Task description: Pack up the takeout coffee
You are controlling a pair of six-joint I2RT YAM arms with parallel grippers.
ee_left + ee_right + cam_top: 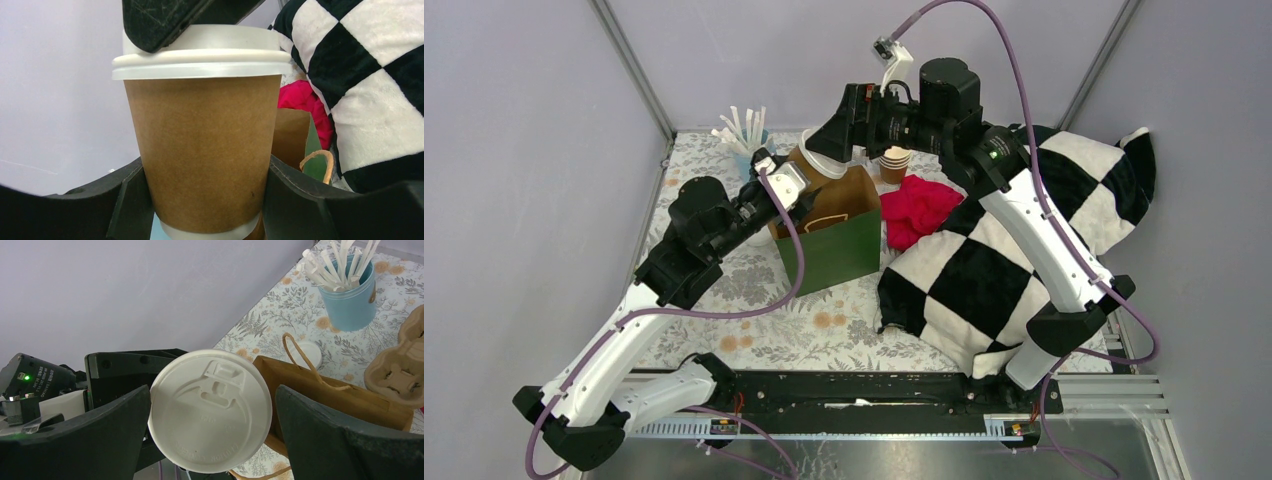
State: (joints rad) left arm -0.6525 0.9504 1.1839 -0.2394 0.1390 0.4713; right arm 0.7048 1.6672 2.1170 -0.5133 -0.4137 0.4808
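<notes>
Tipped sideways and pinched by the left gripper (205, 200), the takeout coffee (202, 145) is held over the 12 o'clock rim of the paper bag (839, 245), while the right gripper (212, 402) is spread around its lid (200, 430).

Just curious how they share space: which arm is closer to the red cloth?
Right. The right arm passes close beside the red cloth; the left arm is across the green bag from it, holding the takeout coffee.

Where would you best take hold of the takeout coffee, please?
On the takeout coffee, grip the brown wall's lower half, from the side, as the left gripper does: the tipped cup widens toward its lid, so it should wedge, not slip, while the white lid might pop off.
</notes>
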